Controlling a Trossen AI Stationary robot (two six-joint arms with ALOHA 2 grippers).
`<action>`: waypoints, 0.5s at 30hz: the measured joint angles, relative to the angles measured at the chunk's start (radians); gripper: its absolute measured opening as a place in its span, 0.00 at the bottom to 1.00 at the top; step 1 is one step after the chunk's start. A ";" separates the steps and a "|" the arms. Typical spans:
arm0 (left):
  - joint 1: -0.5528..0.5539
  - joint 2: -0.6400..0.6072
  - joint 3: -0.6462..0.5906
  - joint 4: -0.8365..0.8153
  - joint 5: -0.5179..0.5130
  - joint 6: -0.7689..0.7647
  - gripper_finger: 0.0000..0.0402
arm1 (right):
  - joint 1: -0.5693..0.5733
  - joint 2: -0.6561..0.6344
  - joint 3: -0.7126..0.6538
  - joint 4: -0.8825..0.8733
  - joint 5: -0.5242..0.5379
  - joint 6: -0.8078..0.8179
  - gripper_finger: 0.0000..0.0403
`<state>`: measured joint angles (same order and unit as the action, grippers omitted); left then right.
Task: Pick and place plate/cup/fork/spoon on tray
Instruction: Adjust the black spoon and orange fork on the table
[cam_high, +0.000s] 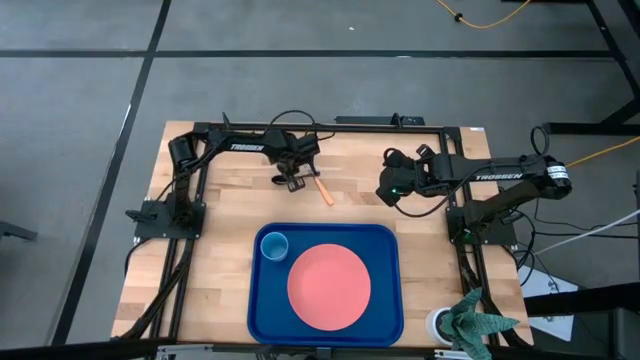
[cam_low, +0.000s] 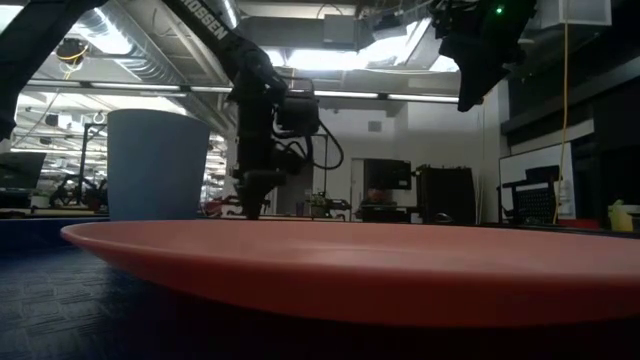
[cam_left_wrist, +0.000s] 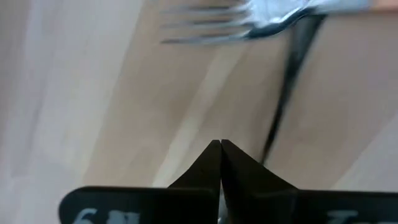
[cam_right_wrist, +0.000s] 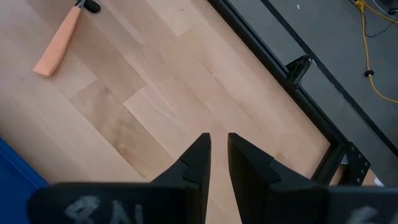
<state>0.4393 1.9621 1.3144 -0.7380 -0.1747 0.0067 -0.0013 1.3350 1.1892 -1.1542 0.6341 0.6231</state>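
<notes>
The salmon-pink plate (cam_high: 329, 285) and the light-blue cup (cam_high: 274, 245) rest on the dark-blue tray (cam_high: 390, 240) at the table's near middle. The fork lies flat on the wood beyond the tray, with its tan-orange handle (cam_high: 323, 190) toward the tray and its silver tines (cam_left_wrist: 205, 25) under my left arm. The dark spoon's thin handle (cam_left_wrist: 289, 81) runs under the fork's neck. My left gripper (cam_high: 293, 178) is shut, pointing down, low over the table (cam_left_wrist: 221, 143) beside that handle. My right gripper (cam_high: 388, 190) hangs higher to the right, empty, with a narrow gap between its fingers (cam_right_wrist: 217, 137). My left gripper points down from above with its shut fingertips (cam_left_wrist: 214, 152) close beside the near end of the spoon's handle (cam_left_wrist: 267, 152). I cannot tell whether they touch it.
A white round container with a green-leaved plant (cam_high: 462, 320) stands at the near right corner. Black frame rails (cam_high: 330, 125) border the table's far, left and right sides. Bare wood (cam_high: 220, 200) lies between the fork and the tray and left of the tray.
</notes>
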 joint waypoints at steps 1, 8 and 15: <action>-0.005 0.000 0.000 0.010 0.012 0.000 0.00 | 0.000 0.000 0.000 0.000 0.000 0.000 0.15; -0.049 0.029 0.000 0.106 -0.007 0.001 0.00 | 0.000 0.000 0.000 0.000 0.000 0.000 0.15; -0.063 0.050 0.013 0.114 -0.044 0.003 0.00 | 0.000 0.000 0.000 0.000 -0.007 -0.001 0.15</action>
<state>0.3759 2.0121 1.3272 -0.6242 -0.2186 0.0101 -0.0013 1.3350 1.1892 -1.1542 0.6271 0.6224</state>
